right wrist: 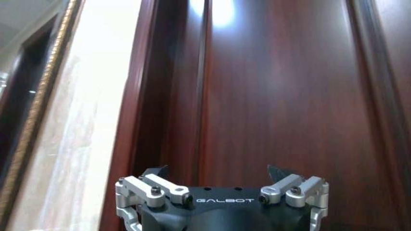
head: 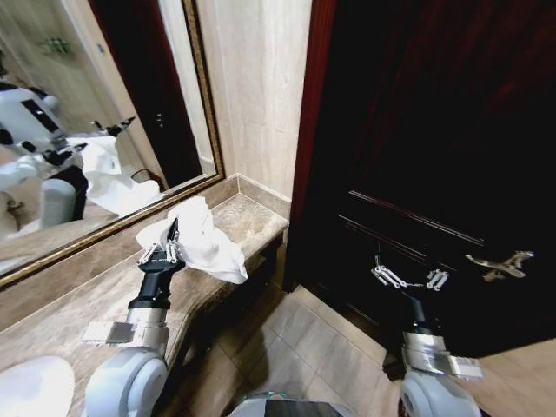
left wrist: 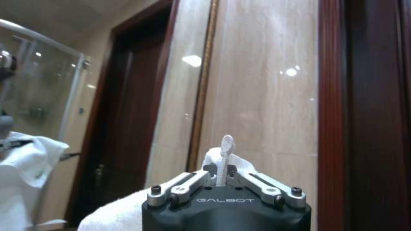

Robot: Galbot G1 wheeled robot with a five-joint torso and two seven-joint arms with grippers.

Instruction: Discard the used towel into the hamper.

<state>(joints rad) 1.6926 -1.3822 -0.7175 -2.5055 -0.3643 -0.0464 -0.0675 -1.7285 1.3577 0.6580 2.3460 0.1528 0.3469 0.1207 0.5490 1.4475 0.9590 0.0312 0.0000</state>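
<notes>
So your left gripper (head: 171, 246) is clamped on the towel (head: 204, 241), apparently lifted at about ten o'clock over the counter (head: 82, 300), your right gripper (head: 408, 278) waits spread apart by the door (head: 434, 130), and the drop into the hamper remains.

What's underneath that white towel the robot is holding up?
Below the towel, pinched in the left pincer, lies the marble counter beside the mirror. The cloth hides the patch of counter directly beneath it. The right pincer waits open before the dark door.
</notes>
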